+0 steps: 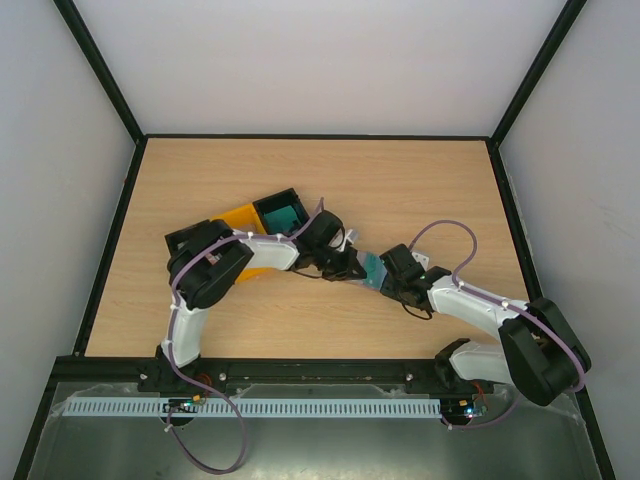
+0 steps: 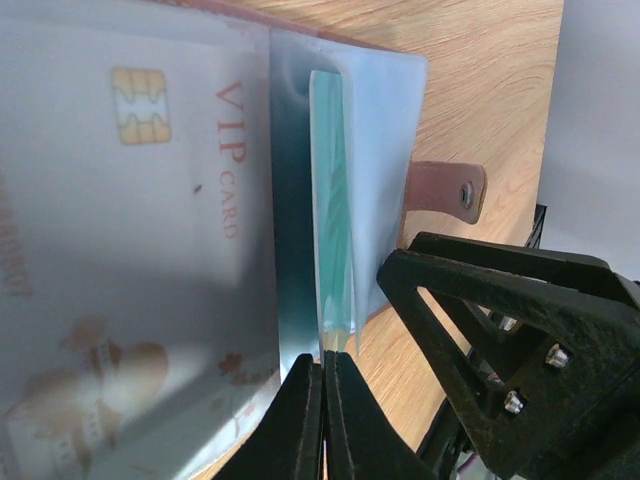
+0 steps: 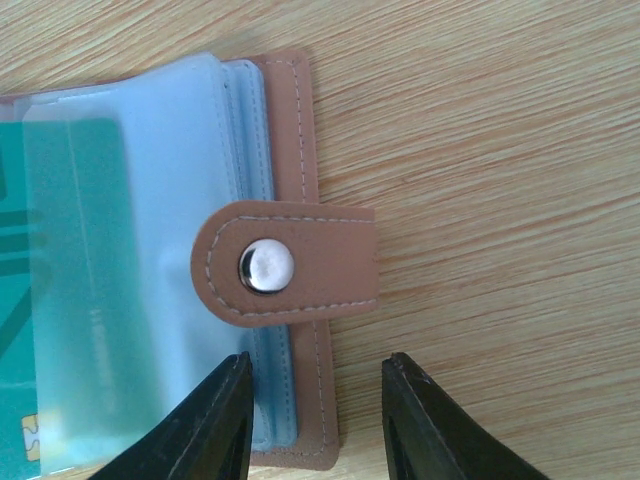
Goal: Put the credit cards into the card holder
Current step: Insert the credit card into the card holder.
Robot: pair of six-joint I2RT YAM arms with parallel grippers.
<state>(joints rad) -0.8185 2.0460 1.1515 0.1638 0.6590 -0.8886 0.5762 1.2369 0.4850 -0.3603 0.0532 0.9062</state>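
The brown card holder [image 3: 300,150] lies open on the table, its clear plastic sleeves fanned out and its snap tab [image 3: 290,262] folded over them. My left gripper [image 2: 324,362] is shut on a teal credit card [image 2: 332,220], seen edge-on, with its far end inside a clear sleeve [image 2: 385,150]. A white VIP card [image 2: 130,200] sits in the neighbouring sleeve. A teal card [image 3: 60,280] shows through a sleeve in the right wrist view. My right gripper [image 3: 318,420] is open, its fingers either side of the holder's brown edge. From above, both grippers meet at the holder [image 1: 373,268].
A black tray [image 1: 282,212] with teal contents and a yellow tray [image 1: 240,218] stand just behind the left arm. The right gripper's black frame [image 2: 520,330] is close beside the left fingers. Dark rails edge the wooden table [image 1: 450,190].
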